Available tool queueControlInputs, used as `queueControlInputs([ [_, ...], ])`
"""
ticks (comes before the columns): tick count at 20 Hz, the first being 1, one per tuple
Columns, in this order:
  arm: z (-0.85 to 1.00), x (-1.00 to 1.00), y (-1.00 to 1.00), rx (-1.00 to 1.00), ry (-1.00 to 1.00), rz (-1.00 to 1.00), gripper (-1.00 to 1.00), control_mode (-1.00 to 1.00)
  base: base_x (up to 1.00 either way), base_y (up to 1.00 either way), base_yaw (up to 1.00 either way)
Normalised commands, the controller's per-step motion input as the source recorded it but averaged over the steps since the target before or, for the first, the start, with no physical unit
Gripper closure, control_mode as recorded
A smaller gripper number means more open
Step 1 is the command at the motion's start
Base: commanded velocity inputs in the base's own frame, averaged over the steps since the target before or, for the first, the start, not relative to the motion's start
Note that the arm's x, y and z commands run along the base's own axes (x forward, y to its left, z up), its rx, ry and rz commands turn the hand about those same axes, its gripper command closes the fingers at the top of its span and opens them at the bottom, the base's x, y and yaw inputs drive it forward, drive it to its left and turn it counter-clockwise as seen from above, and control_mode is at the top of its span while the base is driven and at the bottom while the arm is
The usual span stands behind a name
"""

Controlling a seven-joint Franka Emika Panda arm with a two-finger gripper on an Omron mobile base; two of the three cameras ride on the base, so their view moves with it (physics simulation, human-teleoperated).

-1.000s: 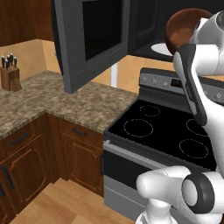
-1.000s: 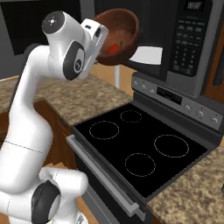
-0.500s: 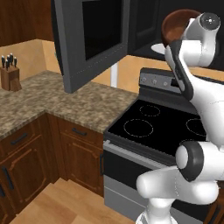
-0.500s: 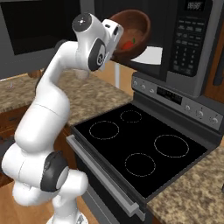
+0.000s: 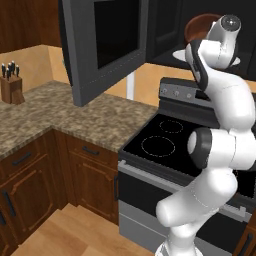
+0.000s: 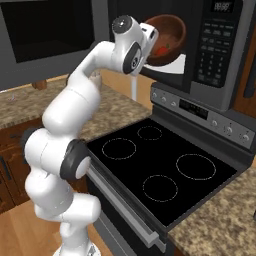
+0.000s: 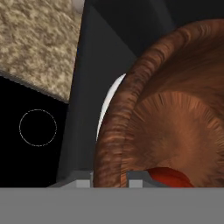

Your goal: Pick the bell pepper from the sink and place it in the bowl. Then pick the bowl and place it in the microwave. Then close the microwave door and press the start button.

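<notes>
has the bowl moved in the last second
Yes: the bowl has gone right, toward the microwave opening, now in front of its cavity.

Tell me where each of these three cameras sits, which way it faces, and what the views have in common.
Left base view: behind the arm's left, facing the stove and open microwave door; the white arm rises at right.
Right base view: behind its right, facing the stove and microwave; the arm rises at left, holding the bowl.
Hand view: on the hand, looking along the claw gripping the bowl's rim, bell pepper inside.
Shared: all show bowl and stove.
</notes>
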Motion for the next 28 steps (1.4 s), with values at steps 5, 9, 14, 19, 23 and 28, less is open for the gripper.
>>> queueControlInputs([
  [5,-0.26,0.53,-0.23,0.00,0.00,0.00,1.00,-1.00,0.00,0.00,0.00],
  [9,-0.29,0.29,-0.12,0.00,0.00,0.00,1.00,-1.00,0.00,0.00,0.00],
  [14,-0.25,0.24,-0.08,0.00,-0.03,0.00,-1.00,-1.00,0.00,0.00,0.00],
  [19,-0.09,0.38,0.02,0.00,-0.18,0.00,-1.00,-1.00,0.00,0.00,0.00],
  [23,-0.07,0.01,0.19,0.00,-0.29,0.00,-1.00,-1.00,0.00,0.00,0.00],
  [28,-0.18,-0.66,0.36,0.00,-0.61,0.01,-1.00,-1.00,0.00,0.00,0.00],
])
